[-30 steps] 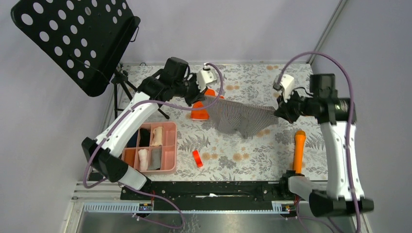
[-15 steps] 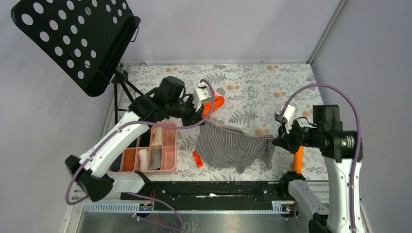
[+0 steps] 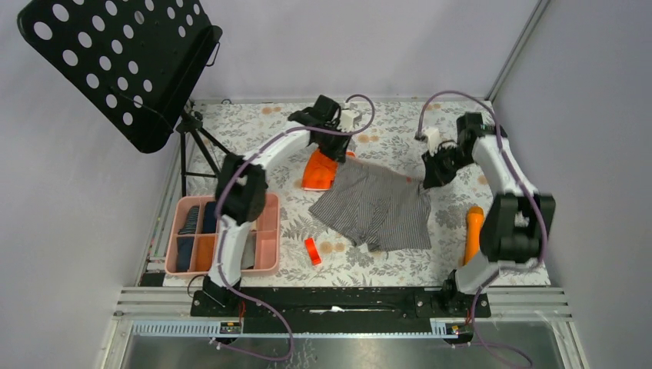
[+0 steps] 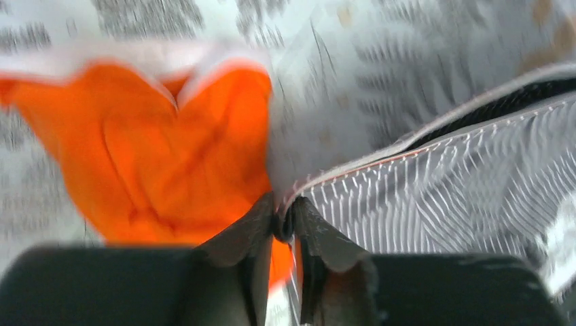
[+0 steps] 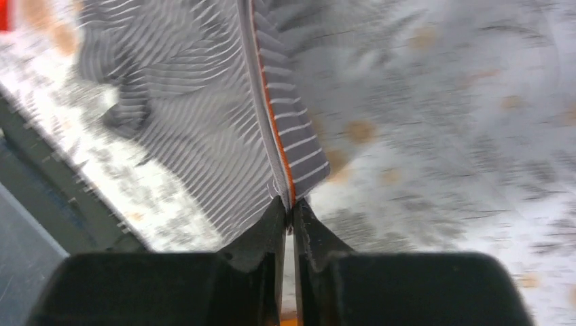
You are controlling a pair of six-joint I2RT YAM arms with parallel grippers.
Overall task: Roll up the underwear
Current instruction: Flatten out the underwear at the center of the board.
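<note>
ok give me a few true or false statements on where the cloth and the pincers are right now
1. The left pincer and the right pincer each pinch an edge of the grey striped underwear. True.
2. The red block lies on the table, outside the pink tray. True.
3. The orange underwear sits in the pink tray. False: it lies on the table beside the left pincer.
4. The grey striped underwear is rolled up. False: it is spread out, not rolled.
</note>
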